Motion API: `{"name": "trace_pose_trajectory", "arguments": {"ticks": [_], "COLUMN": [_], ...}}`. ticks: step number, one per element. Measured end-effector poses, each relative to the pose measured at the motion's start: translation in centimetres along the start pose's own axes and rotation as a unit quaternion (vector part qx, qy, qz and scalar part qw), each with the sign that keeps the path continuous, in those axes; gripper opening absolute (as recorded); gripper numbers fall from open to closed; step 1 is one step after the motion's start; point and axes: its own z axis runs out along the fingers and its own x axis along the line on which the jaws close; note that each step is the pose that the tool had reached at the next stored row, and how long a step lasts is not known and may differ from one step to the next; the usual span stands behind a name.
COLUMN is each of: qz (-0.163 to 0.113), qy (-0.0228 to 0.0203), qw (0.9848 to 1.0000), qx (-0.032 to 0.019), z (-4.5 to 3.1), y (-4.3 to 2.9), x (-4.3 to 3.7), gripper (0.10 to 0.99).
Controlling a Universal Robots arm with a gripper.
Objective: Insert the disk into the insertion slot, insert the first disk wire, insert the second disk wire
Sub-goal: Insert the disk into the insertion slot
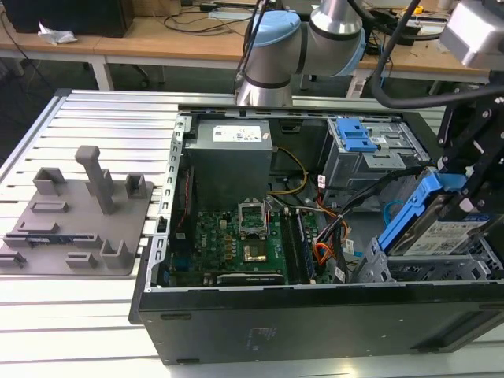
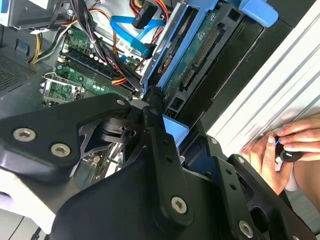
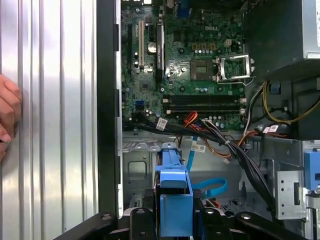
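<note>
The tool (image 3: 173, 212) clamps the disk (image 1: 439, 233), held tilted just above the insertion slot (image 1: 375, 268)

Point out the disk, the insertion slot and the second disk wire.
the disk (image 1: 445, 235), exterior view, its labelled silver face.
the insertion slot (image 1: 376, 268), exterior view, its grey side wall.
the second disk wire (image 3: 193, 157), first wrist view, its straight light-blue stretch.

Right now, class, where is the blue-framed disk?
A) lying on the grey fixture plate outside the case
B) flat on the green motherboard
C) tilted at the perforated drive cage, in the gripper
C: the disk leans tilted over the insertion slot, with the gripper clamped on its blue frame.
</note>
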Motion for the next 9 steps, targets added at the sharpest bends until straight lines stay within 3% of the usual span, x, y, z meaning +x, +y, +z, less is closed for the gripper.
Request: {"name": "trace_pose_trajectory", "arguments": {"ticks": [5,9], "qz": [0.000,0.000], "qy": [0.0002,0.0002], "qw": [1.0000,1.0000], "qx": [0.0000,0.0000], "z": [1.14,1.28], "y": [-0.04,-0.04], "x": [0.05,0.06], "gripper": [0.376,0.620]}}
